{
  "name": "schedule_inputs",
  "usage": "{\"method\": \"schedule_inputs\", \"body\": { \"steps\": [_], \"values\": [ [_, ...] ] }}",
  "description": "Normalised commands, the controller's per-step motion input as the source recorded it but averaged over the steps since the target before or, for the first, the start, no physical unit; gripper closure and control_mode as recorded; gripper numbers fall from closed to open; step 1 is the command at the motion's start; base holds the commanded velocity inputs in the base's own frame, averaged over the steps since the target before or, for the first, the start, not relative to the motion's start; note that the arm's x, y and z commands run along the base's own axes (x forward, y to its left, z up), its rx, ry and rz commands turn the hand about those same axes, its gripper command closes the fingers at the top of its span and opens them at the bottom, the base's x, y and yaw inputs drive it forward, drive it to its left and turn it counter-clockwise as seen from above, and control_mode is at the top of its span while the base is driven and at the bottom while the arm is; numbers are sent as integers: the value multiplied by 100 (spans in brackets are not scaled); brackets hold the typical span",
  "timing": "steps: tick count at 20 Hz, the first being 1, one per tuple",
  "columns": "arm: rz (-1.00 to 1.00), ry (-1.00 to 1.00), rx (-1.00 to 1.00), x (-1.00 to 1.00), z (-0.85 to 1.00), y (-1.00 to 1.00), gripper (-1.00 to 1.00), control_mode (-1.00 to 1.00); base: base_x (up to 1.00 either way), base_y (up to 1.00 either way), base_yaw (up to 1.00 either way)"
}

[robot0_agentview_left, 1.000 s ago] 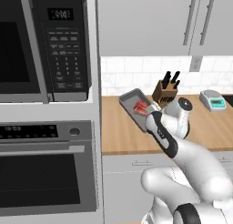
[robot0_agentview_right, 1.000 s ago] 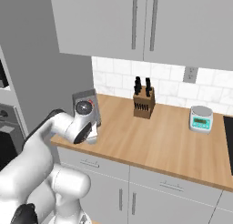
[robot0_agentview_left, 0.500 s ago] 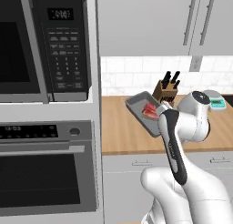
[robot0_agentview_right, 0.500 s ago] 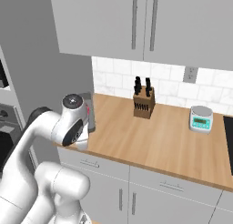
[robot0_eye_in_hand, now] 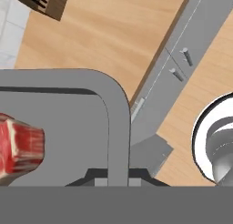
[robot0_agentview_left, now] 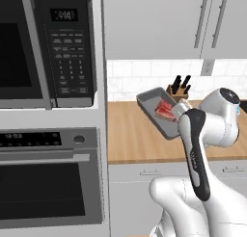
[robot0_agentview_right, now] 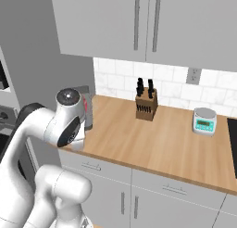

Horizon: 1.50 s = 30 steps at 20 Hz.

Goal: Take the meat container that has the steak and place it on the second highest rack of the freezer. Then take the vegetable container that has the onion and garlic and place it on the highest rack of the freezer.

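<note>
- Meat container [robot0_agentview_left: 158, 113]: dark grey tray, I have it lifted off the wooden counter [robot0_agentview_left: 140, 139] and tilted, one long edge higher than the other, in front of the knife block [robot0_agentview_left: 179, 88].
- Steak [robot0_agentview_left: 165, 110]: red slab with pale streaks, lying inside the tray toward the side the hand holds. In the hand view it sits against the left edge of the picture [robot0_eye_in_hand: 18, 148].
- Gripper [robot0_eye_in_hand: 119, 182]: clenched on the tray's raised rim [robot0_eye_in_hand: 119, 127], one dark tip either side of the wall. A thin edge hold, so I judge it twists easily.
- Step in hand, as I read it: carry the tray to the freezer's second highest rack. I cannot place the freezer from these views.
- Handling advice to myself: level the tray before swinging, as the steak may slide on the tilt; move slowly, no sharp wrist rolls.
- Surroundings to clear: microwave [robot0_agentview_left: 48, 48] and oven [robot0_agentview_left: 50, 183] column to the left, upper cabinets [robot0_agentview_right: 139, 23] above, kitchen scale [robot0_agentview_right: 204, 121] well apart on the counter.
</note>
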Motion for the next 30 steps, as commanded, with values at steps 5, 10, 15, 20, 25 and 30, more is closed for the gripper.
{"method": "schedule_inputs", "body": {
  "steps": [5, 10, 15, 20, 25, 30],
  "values": [
    [-19, 0, 3, -13, 58, -4, 100, -100, 0, 0, 0],
    [-11, 0, 0, -27, 4, -5, 100, 100, -60, -2, -8],
    [0, 0, 0, 0, 0, 0, 100, 100, -100, 0, -3],
    [0, 0, 0, 0, 0, 0, 100, 100, -97, 38, 3],
    [0, 0, 0, 0, 0, 0, 100, 100, -50, 96, 4],
    [0, 0, 0, 0, 0, 0, 100, 100, -1, 100, 3]
  ]
}}
